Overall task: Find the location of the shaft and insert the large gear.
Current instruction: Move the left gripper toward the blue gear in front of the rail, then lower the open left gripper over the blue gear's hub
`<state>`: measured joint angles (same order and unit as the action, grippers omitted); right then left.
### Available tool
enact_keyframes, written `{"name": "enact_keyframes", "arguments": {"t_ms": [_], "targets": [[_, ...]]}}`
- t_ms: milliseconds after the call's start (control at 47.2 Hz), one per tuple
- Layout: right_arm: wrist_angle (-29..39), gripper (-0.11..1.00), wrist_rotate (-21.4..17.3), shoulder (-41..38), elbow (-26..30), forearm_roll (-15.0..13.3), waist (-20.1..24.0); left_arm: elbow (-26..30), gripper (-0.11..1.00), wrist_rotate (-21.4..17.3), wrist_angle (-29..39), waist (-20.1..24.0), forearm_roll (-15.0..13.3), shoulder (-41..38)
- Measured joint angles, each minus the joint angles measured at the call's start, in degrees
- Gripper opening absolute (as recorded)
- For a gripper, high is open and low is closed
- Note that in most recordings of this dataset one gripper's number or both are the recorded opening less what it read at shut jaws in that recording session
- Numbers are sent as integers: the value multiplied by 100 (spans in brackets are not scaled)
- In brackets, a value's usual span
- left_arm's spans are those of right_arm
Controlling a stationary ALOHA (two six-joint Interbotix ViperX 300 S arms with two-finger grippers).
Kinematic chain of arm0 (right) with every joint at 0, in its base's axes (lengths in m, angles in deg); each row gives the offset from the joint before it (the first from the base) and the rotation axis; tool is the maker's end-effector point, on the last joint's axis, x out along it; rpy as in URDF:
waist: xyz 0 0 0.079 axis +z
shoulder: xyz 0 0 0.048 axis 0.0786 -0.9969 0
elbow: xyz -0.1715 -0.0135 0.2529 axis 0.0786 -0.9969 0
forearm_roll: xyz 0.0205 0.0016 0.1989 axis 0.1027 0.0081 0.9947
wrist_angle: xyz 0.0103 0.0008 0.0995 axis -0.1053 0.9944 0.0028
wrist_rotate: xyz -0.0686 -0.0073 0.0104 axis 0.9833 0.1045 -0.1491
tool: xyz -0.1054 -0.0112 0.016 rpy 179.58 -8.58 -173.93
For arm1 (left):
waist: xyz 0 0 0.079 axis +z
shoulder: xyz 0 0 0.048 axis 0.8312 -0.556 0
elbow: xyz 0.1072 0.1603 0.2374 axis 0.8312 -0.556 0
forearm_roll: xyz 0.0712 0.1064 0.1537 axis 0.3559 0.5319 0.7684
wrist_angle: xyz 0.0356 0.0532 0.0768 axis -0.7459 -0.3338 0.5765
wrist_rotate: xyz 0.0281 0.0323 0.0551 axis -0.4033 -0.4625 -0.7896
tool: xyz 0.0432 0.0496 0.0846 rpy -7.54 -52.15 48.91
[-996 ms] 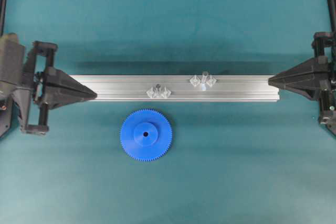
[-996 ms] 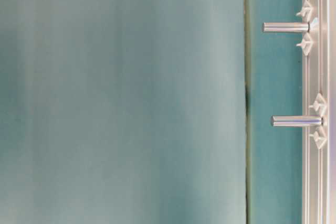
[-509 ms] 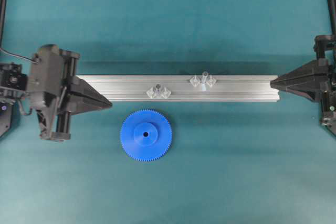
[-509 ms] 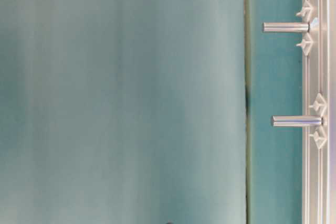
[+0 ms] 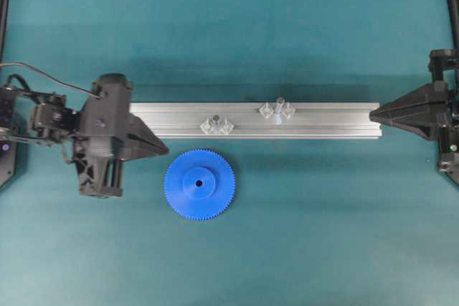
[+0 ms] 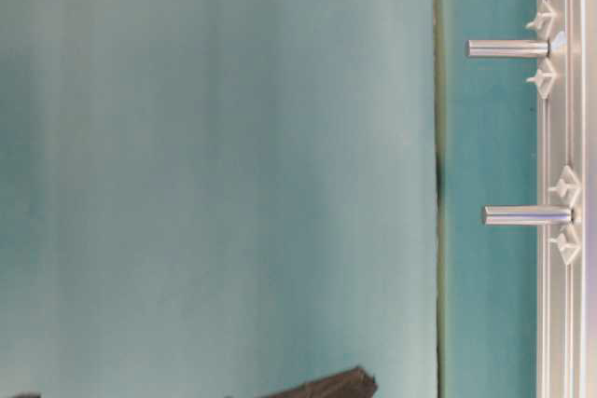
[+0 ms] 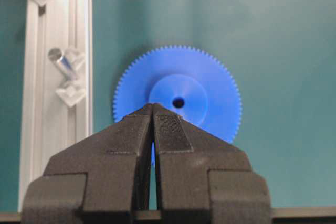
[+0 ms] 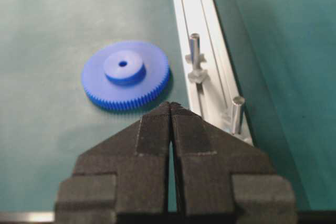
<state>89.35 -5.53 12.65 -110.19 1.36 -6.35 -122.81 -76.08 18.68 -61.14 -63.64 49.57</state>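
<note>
The large gear (image 5: 199, 184) lies flat on the teal desk (image 5: 323, 234), hub up, its small centre hole showing, just in front of a long aluminium rail (image 5: 330, 121) that runs left to right across the overhead view — gear and rail sit near each other but do not touch. 2 upright silvery pins stand on the rail, each flanked by 2 clear diamond-shaped pieces: the shaft (image 5: 280, 102) is the pin nearer the right end and toward the rail's far edge, while the other pin (image 5: 215, 119) stands left of it, almost directly behind the gear. In the table-level view (which is turned on its side) both pins show as slim bars sticking out from the rail, the shaft (image 6: 508, 48) above the other pin (image 6: 527, 215). The left gripper (image 5: 163, 151) points toward the gear, its tip just in front of the rail's near edge and just beside the gear's rim; its jaws are pressed together with nothing between them, and the wrist view shows the gear (image 7: 210, 95) directly ahead of the closed tips (image 7: 153, 109). The right gripper (image 5: 373, 112) rests at the rail's right end, well apart from the gear — its jaws are likewise pressed together and hold nothing, as its own wrist camera shows (image 8: 170, 107).
</note>
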Motion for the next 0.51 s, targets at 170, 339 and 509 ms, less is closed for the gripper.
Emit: {"name": "enact_keyframes", "arguments": {"t_ms": [170,339,509], "targets": [[9,-2,0,0,-26,0,-9,176,-1,9,62,-18,0,-343],[9,-2,0,0,-53,-18,0,369,-1,0,237,-70,-9,-721],[0,-2,0,18,-62,0,-9,606,-2,0,457,-88,0,-1055]]}}
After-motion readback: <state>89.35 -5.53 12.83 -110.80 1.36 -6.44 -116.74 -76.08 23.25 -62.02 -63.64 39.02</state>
